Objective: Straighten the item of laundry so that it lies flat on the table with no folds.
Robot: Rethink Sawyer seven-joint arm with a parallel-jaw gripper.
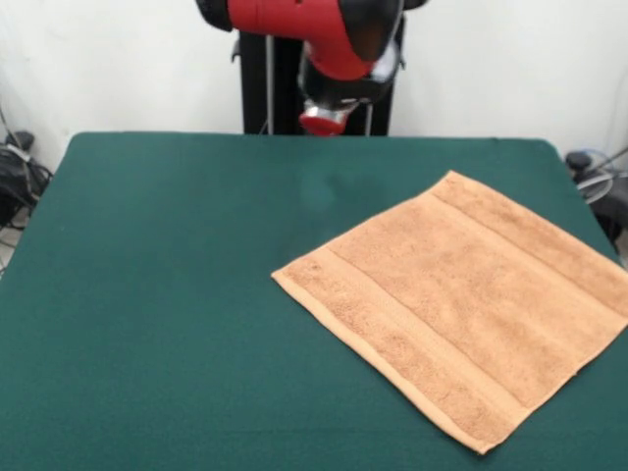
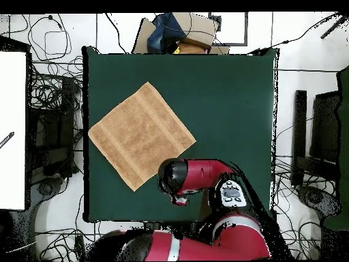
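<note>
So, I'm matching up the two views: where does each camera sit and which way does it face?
Front view: across the table, facing the robot; shows the towel lying flat and the arm's red end at the top.
Overhead view: above, looking straight down; robot base at the bottom, arm over the table's edge.
Shared: towel, table, arm.

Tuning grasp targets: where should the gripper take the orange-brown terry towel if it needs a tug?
The orange-brown terry towel already lies flat on the dark green felt table, turned diamond-wise. Best bet is probably the corner nearest the robot, pinched from above: it is the closest free point, and no raised fold shows elsewhere.
</note>
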